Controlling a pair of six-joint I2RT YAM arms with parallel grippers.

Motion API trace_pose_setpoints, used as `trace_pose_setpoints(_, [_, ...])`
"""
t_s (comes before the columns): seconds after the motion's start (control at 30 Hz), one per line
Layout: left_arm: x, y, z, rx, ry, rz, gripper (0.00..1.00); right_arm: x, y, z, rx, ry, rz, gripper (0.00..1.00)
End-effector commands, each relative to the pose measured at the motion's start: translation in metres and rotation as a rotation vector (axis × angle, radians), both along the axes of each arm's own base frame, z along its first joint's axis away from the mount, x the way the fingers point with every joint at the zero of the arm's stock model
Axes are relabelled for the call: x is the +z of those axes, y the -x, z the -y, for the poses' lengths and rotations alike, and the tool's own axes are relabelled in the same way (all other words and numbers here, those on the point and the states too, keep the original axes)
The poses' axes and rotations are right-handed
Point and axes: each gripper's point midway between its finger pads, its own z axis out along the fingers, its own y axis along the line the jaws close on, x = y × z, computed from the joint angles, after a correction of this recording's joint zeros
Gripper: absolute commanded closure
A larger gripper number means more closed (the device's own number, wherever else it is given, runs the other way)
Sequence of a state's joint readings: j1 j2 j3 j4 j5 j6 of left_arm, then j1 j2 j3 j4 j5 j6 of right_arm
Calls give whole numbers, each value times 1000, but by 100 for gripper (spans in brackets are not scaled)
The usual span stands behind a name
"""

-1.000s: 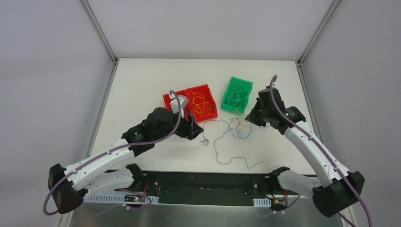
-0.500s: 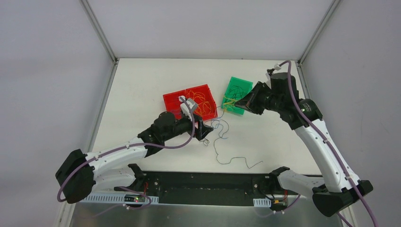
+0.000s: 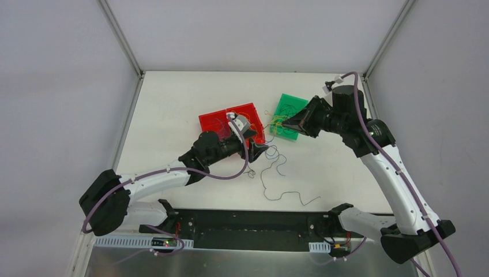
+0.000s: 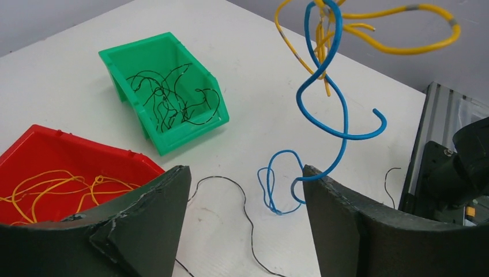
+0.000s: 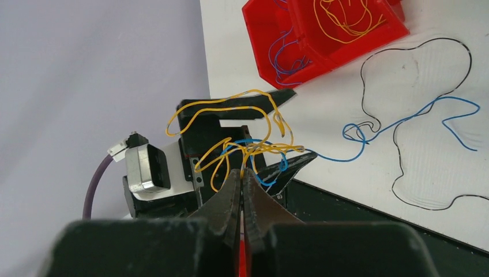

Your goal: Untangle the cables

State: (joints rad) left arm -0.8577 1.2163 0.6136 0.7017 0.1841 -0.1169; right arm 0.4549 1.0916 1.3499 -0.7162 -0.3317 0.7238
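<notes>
Part sorted: yellow wires fill the red bin, black wires the green bin. The right gripper pinches a yellow-and-blue tangle above the table, the left gripper agape beneath; a loose black wire lies nearer.

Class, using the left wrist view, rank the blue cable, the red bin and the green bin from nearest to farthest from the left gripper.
1. Blue cable: hangs at the left gripper's finger on the view's right, seemingly touching its tip.
2. Red bin: just beyond the other finger, lower left.
3. Green bin: farther back on the table, upper left.
</notes>
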Motion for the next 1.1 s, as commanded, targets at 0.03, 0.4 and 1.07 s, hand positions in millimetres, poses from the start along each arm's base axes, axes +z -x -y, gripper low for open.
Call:
trace_pose_setpoints(0.03, [32, 2, 18, -70, 68, 67, 59, 31, -4, -9, 17, -79, 57, 100])
trace_pose_setpoints(0.4, [-26, -4, -47, 225, -72, -150, 100, 61, -21, 62, -212, 163, 233, 100])
trace_pose_setpoints(1.07, [-37, 66, -219, 677, 90, -361, 100, -33, -80, 35, -185, 306, 190, 100])
